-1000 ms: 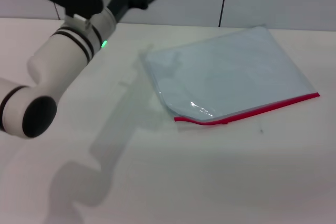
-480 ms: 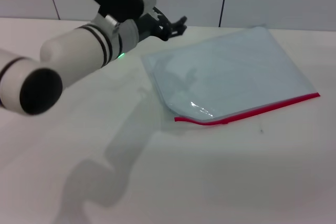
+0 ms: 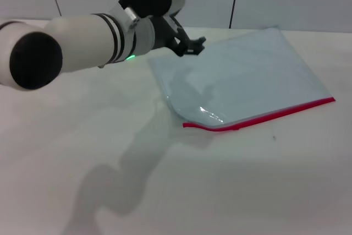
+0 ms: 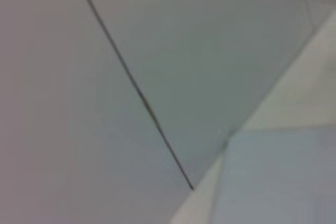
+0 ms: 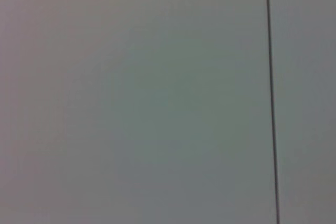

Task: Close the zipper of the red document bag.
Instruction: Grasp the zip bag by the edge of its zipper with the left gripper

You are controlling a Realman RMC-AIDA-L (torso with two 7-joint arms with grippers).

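Overhead, left hand (image 3: 190,45) above red document bag (image 3: 242,75) corner, finger spread unclear, zipper (image 3: 264,116) unobstructed, white table (image 3: 220,191)

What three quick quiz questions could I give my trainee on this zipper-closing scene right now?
1. True or false: the left gripper touches the thin bright red zipper strip.
2. Which edge of the flat translucent pale blue-grey document bag carries the zipper: A) the far edge, B) the edge nearest the robot?
3. Fill in: the small slider sits nearer the zipper's ___ end, by the robot's sides.

Key
1. False: it hovers over the bag's far left corner, well away from the strip.
2. B.
3. Left.
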